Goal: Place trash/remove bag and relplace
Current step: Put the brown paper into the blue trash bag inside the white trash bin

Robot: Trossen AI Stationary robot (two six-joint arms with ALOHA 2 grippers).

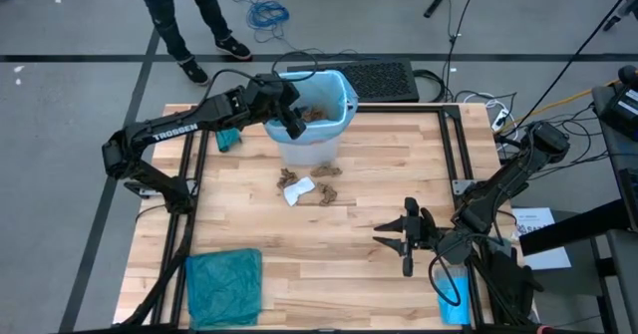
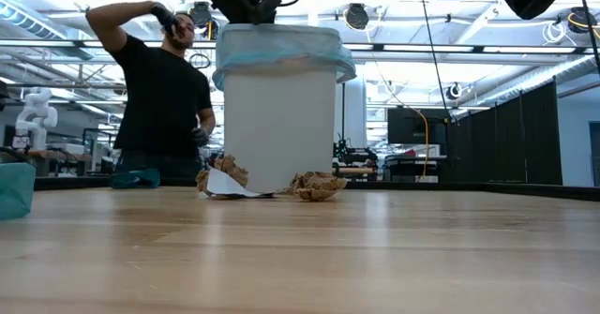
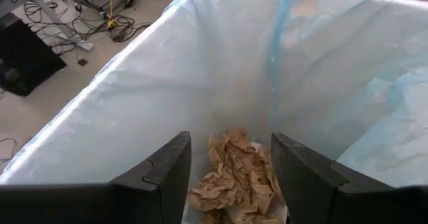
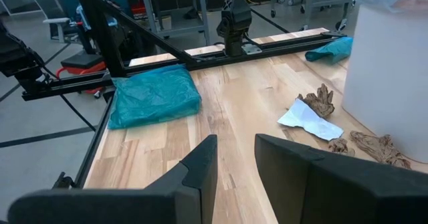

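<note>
A white bin (image 2: pixel 279 117) lined with the light blue bag (image 3: pixel 221 63) stands at the table's far middle. Crumpled brown trash (image 3: pixel 234 177) lies on the bin's bottom. More brown scraps (image 1: pixel 327 169) and a white paper piece (image 1: pixel 299 189) lie on the table just in front of the bin. My left gripper (image 3: pixel 231 144) hovers open over the bin's mouth (image 1: pixel 296 125), tipped downward into it, with nothing between its fingers. My right gripper (image 1: pixel 389 234) stands open over the table's right part, pointing toward the left (image 4: pixel 235 150), also with nothing between its fingers.
A folded teal bag (image 1: pixel 224 286) lies at the near left corner; another teal bundle (image 1: pixel 229 138) lies left of the bin. A black mat sits beyond the far edge. A person (image 2: pixel 164 98) stands behind the table. Bare wood lies between the scraps and the near edge.
</note>
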